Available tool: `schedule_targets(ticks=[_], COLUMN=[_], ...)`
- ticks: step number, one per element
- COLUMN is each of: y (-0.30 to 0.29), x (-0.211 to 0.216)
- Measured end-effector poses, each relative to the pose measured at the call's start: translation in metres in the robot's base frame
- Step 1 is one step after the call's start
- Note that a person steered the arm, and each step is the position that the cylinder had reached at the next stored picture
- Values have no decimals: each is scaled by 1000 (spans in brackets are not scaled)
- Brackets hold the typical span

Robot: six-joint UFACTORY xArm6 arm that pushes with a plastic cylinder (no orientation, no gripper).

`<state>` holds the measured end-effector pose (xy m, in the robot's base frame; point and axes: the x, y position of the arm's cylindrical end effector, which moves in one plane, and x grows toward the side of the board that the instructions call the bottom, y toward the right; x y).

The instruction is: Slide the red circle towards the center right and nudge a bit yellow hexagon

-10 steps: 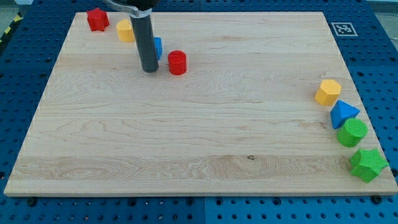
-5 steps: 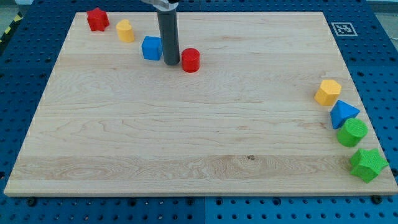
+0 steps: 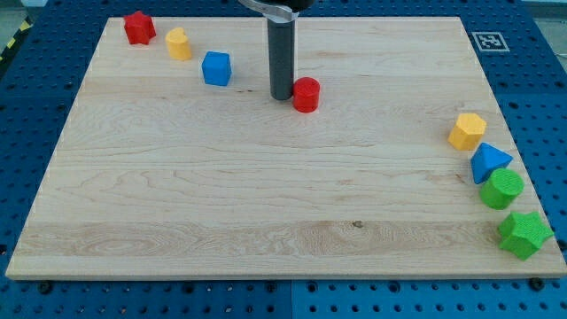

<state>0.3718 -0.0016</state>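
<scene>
My arm is cut off by the view's top edge, so I see only its end above the rod. Whether my tip [image 3: 282, 97] actually touches the red circle [image 3: 306, 94] just to its right, I cannot tell. The fiducial tag [image 3: 487, 41] at the board's corner is too small to read.

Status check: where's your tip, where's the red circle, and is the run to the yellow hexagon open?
My tip against red circle, on its left side. Yellow hexagon at view's right edge, apart. No block between them.
</scene>
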Motion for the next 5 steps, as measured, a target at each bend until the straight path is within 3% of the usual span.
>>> schedule_targets(ticks=[5], y=[147], x=[22])
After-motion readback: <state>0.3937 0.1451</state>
